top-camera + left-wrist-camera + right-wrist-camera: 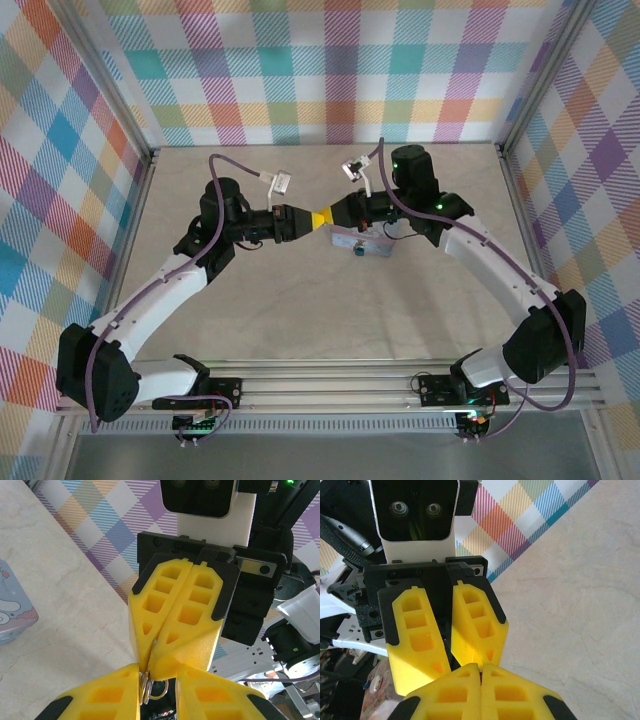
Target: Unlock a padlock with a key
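Box point(12, 612) carries cartoon print; key point(148, 682) is plain metal.

The left arm point(160, 287) and the right arm point(492, 262) both bend in toward the middle; their yellow tips meet nose to nose; the left gripper point(311, 220) has its two fingers point(417, 640) a little apart; the right gripper point(325, 217) has its fingers point(195, 615) pressed tight together; its tip points into the left one's gap.
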Robot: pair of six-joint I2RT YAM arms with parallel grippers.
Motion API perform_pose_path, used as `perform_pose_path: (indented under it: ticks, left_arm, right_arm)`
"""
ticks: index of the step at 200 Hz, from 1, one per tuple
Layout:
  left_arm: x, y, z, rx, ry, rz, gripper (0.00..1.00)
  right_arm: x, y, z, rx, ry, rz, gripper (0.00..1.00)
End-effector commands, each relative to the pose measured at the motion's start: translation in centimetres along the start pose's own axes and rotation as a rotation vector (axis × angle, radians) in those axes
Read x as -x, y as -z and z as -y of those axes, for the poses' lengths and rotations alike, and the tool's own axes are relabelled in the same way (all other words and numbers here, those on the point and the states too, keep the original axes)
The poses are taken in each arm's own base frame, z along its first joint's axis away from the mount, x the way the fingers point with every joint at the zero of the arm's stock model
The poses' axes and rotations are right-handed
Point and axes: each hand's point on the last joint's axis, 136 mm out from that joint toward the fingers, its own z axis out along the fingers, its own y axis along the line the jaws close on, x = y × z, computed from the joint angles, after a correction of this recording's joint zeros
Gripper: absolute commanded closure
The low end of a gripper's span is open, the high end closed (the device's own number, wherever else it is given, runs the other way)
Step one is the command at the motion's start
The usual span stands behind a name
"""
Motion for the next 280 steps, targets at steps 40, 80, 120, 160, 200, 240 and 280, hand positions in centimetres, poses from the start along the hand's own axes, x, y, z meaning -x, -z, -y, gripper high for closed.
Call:
perform_pose_path:
  ticks: [40, 80, 120, 160, 200, 240, 280]
  left_arm:
    - [0.2, -0.1, 0.3, -0.035, -0.011, -0.001, 0.76]
    - [-0.2, -0.2, -0.7, -0.004, 0.011, -0.009, 0.69]
    - [-0.7, -0.3, -1.6, 0.027, 0.025, -0.026, 0.73]
    - [-0.9, -0.1, -1.5, 0.029, 0.02, -0.027, 0.81]
    - [-1.0, -0.1, -1.4, 0.021, 0.017, -0.03, 0.94]
    - [-1.1, 0.0, -1.4, 0.021, 0.015, -0.032, 1.0]
    - [-1.0, 0.3, -2.4, 0.063, 0.028, -0.002, 1.0]
  right_arm:
    - [0.5, 0.1, 0.3, -0.001, -0.016, 0.037, 1.0]
    - [0.6, 0.3, 0.4, -0.018, -0.013, 0.049, 1.0]
    - [0.7, 0.4, 0.2, -0.017, -0.017, 0.052, 1.0]
    - [0.9, 0.5, 0.9, -0.065, -0.035, 0.069, 1.0]
    - [0.9, 0.3, 0.8, -0.042, -0.057, 0.067, 1.0]
    - [1.3, 0.3, 0.6, -0.032, -0.078, 0.085, 1.0]
    - [2.3, 0.9, 0.9, -0.078, -0.174, 0.14, 0.55]
